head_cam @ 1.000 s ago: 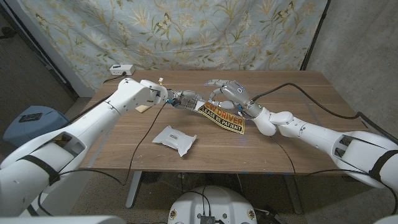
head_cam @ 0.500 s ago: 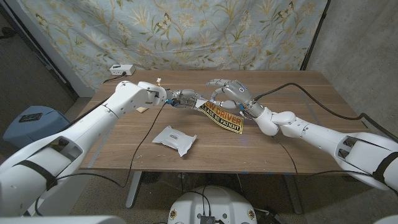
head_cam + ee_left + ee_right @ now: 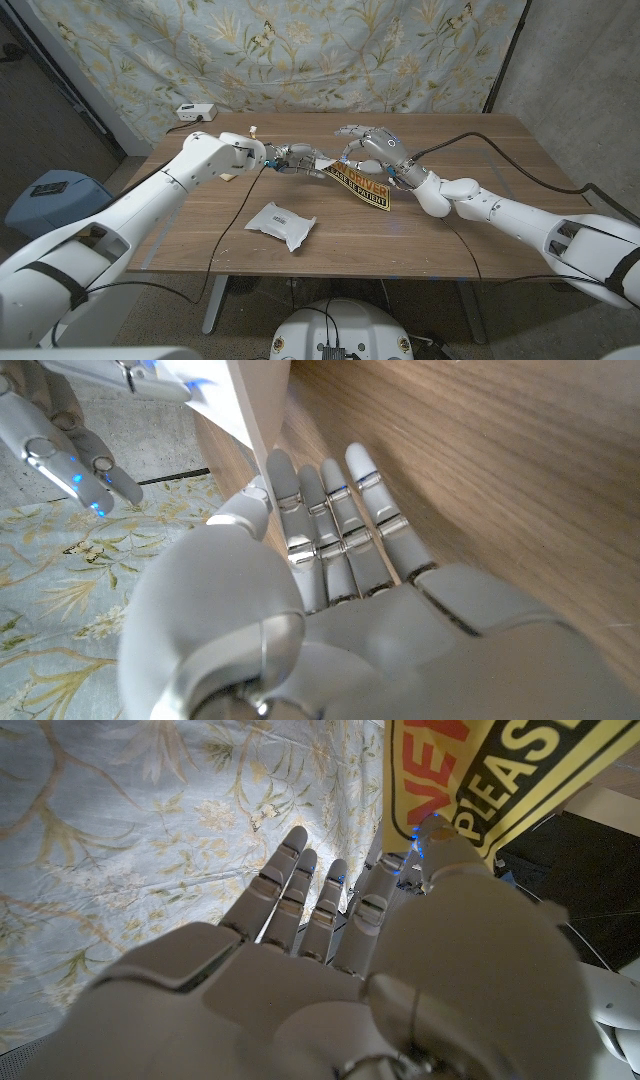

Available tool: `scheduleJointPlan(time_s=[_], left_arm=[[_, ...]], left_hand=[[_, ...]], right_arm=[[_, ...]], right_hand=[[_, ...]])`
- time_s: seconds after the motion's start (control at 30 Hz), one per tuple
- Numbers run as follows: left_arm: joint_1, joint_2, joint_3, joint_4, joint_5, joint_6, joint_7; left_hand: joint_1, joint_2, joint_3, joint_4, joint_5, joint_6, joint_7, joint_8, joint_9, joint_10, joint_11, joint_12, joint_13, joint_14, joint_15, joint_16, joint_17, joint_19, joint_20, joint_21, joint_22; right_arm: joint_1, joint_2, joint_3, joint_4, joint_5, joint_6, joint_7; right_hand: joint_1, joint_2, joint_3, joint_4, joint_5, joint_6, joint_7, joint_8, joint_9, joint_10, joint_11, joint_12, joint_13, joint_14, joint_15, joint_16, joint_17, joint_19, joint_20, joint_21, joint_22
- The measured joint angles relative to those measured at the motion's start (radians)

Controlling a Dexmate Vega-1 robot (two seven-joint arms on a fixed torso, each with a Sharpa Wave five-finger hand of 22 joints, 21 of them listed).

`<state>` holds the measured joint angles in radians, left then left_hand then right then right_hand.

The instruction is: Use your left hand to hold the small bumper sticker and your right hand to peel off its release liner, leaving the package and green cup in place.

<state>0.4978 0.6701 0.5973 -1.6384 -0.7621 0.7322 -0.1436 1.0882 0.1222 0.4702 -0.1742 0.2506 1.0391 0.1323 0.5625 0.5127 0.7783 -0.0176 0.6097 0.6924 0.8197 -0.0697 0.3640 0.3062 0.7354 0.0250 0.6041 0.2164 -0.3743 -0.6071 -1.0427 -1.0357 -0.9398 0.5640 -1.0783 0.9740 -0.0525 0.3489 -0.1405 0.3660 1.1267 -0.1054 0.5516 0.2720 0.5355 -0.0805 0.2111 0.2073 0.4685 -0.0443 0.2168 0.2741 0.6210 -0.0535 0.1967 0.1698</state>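
Observation:
The small bumper sticker, yellow and black with red lettering, hangs tilted just above the wooden table between my two hands. My left hand pinches its left end; in the left wrist view the sticker's white back is held between the thumb and fingers of that hand. My right hand is over the sticker's upper edge with fingers spread. In the right wrist view its thumb and a finger pinch the printed sticker. The white package lies nearer the front edge.
A white switch box sits at the table's back left corner. A small beige object lies under my left wrist. A black cable runs across the table's right side. A floral curtain hangs behind.
My right hand has drifted slightly to the right, my left hand and the sticker slightly to the left, and all of them away from the front edge. The package has not moved.

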Motion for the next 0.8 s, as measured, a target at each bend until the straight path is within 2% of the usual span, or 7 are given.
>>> scheduleJointPlan(time_s=[0.3, 0.8], left_arm=[[0.004, 0.009, -0.002, -0.003, -0.001, -0.007, 0.002], [0.005, 0.019, -0.002, 0.006, -0.002, -0.016, -0.004]], left_hand=[[0.0, 0.0, 0.001, 0.001, -0.007, 0.0, 0.0, 0.0, 0.0, 0.0, 0.0, 0.0, 0.005, 0.0, 0.0, 0.0, 0.0, -0.011, 0.0, 0.007, 0.0], [0.0, 0.0, 0.004, 0.004, -0.016, -0.003, 0.003, 0.005, 0.0, 0.0, 0.0, -0.008, 0.01, 0.0, 0.0, -0.007, 0.0, -0.014, -0.004, 0.021, 0.0]], right_arm=[[-0.006, -0.007, 0.01, -0.011, -0.002, -0.003, 0.008], [-0.012, -0.016, 0.02, -0.026, -0.002, -0.021, 0.036]], right_hand=[[0.0, 0.0, 0.0, 0.0, 0.0, 0.0, 0.0, 0.008, -0.001, 0.0, 0.0, 0.0, 0.0, 0.0, 0.0, 0.0, 0.0, 0.0, 0.0, 0.0, 0.0], [0.0, 0.0, 0.0, 0.0, 0.0, 0.0, 0.0, 0.008, 0.0, 0.0, 0.0, 0.0, 0.0, 0.0, 0.0, 0.0, 0.0, 0.0, 0.0, 0.0, 0.0]])
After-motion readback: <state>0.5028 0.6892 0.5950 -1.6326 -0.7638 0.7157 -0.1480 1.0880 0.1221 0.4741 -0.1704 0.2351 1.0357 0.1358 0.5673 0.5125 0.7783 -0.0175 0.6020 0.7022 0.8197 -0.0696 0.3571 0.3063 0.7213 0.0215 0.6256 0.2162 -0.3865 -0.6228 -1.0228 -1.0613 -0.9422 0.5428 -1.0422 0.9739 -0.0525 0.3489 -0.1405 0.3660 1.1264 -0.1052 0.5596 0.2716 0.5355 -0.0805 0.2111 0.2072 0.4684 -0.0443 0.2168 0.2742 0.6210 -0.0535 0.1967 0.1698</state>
